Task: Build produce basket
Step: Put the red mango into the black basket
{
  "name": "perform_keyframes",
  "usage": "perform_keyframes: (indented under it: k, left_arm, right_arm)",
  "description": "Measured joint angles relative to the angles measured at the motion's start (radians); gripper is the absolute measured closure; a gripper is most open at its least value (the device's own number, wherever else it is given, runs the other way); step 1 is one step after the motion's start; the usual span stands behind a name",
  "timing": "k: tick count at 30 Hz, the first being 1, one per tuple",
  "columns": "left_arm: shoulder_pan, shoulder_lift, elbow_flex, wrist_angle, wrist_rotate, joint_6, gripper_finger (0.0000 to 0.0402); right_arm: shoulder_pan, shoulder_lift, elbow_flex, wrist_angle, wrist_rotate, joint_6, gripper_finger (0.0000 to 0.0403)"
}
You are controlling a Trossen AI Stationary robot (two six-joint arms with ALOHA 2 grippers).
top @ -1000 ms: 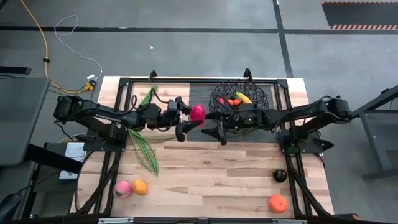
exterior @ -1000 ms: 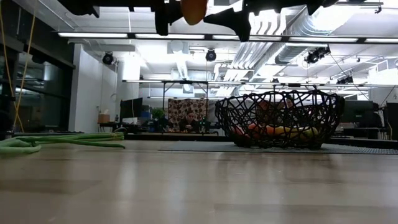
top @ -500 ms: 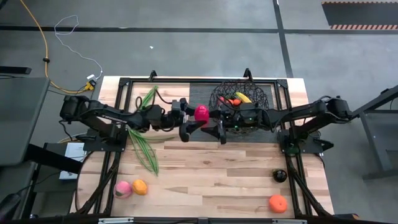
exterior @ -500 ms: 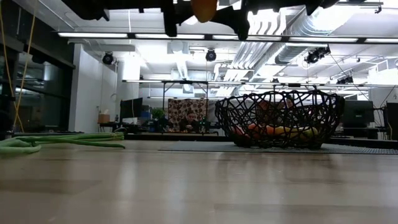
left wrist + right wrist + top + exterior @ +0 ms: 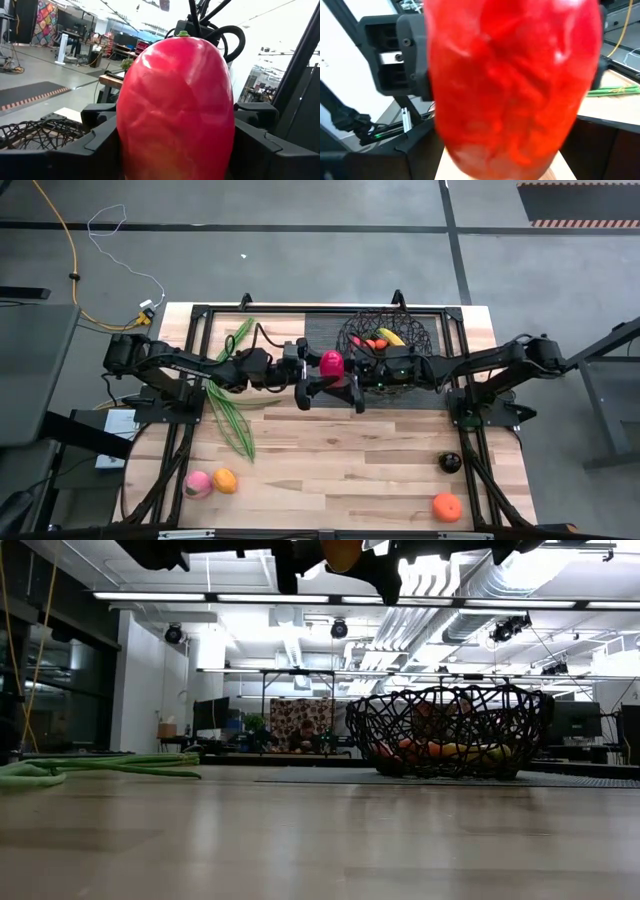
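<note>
Just left of the basket (image 5: 385,337) at upper centre, the left gripper (image 5: 312,370) pinches the mango (image 5: 330,362), seemingly light, stiff, glossy and slippery, best held across its belly, while the right gripper (image 5: 352,383) stands spread around it.

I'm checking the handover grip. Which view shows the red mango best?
The left wrist view: the mango fills it sharply, stem upward, clamped in the left gripper. The right wrist view is blurred; high shows it small between both grippers; low shows only its underside.

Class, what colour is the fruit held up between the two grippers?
Red, shading yellowish at its base; the mango shows best in the left wrist view.
</note>
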Motion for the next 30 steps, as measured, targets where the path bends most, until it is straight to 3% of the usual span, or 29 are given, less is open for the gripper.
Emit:
perform_keyframes:
  k: [4,11,30]
  left_arm:
    - [0.000,0.000,0.000,0.000,0.002,0.000,0.0142]
    - [0.000,0.000,0.000,0.000,0.000,0.000,0.0140]
    - [0.004,0.000,0.000,-0.056,0.034,-0.030,0.0087]
  right_arm:
    - [0.000,0.000,0.000,0.000,-0.006,-0.025,0.0105]
    - [0.000,-0.001,0.000,0.000,-0.003,-0.025,0.0172]
    - [0.000,-0.001,0.000,-0.006,-0.004,-0.025,0.0174]
